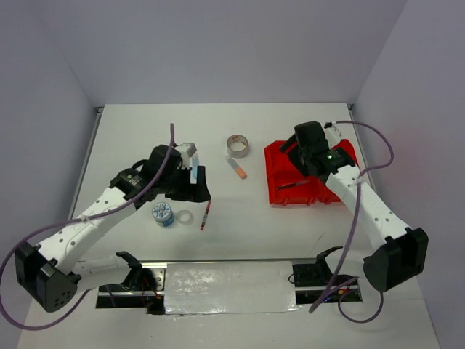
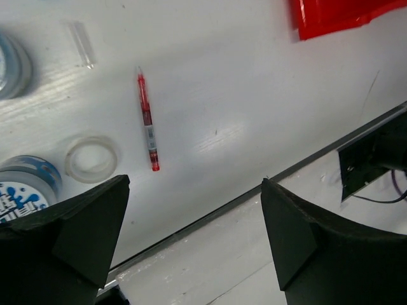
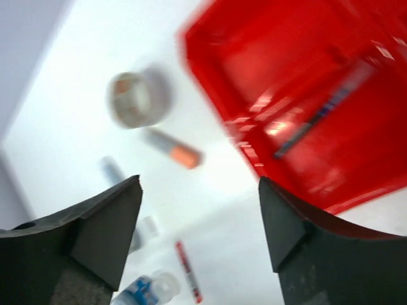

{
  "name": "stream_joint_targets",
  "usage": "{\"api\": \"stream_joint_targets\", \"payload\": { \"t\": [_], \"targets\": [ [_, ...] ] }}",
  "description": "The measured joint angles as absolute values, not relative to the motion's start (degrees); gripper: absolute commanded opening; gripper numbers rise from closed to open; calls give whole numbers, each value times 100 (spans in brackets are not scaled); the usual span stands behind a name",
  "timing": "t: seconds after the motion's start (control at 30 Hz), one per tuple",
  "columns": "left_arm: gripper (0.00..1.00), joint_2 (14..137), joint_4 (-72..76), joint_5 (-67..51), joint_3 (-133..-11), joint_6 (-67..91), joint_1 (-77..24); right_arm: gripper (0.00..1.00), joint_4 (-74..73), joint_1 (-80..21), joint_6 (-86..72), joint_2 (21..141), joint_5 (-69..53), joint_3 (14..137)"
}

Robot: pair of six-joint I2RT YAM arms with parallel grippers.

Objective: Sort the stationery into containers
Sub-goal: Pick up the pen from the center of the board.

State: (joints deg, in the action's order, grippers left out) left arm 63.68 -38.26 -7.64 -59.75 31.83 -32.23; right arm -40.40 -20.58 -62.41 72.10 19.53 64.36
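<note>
The red bin sits at the right and shows in the right wrist view; a thin blue pen lies in it. On the table lie a grey tape roll, an orange marker, a light-blue marker, a red pen, a clear tape ring and a blue-white jar. My left gripper is open and empty above the table; its view shows the red pen and ring. My right gripper is open and empty at the bin's left edge.
The table's near edge and a metal strip run along the front. Cables hang by the right arm. White walls close the back and sides. A second round jar shows at the left edge of the left wrist view.
</note>
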Motion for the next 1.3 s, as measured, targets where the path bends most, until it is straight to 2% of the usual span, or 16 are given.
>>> {"api": "stream_joint_targets", "payload": {
  "t": [0.07,0.2,0.33,0.5,0.7,0.8,0.87,0.97,1.03,1.07,1.23,1.3],
  "targets": [
    [94,6602,-3806,-617,-5920,3227,-3465,84,-3916,-2193,-5824,7017,1861,6696],
    [85,7011,-3791,-377,-5798,3387,-3551,84,-3896,-2670,-5369,6840,2001,6917],
    [79,7588,-3682,-187,-5795,3483,-3573,84,-3896,-2956,-5179,6431,1955,6381],
    [66,8320,-3511,91,-5811,3500,-3721,84,-3938,-2954,-4995,5763,1804,5767],
    [62,9056,-3426,438,-6001,3568,-3999,84,-3889,-2954,-4814,5236,1594,5518],
    [61,9262,-3426,587,-6012,3640,-4101,84,-3894,-2954,-4768,5054,1542,5481],
    [55,9371,-3424,661,-6012,3647,-4160,84,-3894,-2954,-4742,4974,1516,5476],
    [53,9472,-3299,716,-5959,3647,-4206,84,-3894,-2954,-4694,4875,1444,5470],
    [48,9546,-3186,742,-5900,3656,-4222,84,-3894,-2954,-4672,4831,1409,5468],
    [41,9596,-3142,749,-5872,3662,-4222,84,-3894,-2954,-4659,4814,1402,5468],
    [38,9730,-3011,788,-5784,3776,-4285,84,-3900,-2954,-4630,4797,1361,5468],
    [29,9730,-2978,856,-5769,3813,-4355,84,-3900,-2954,-4609,4790,1347,5468]
  ]
}}
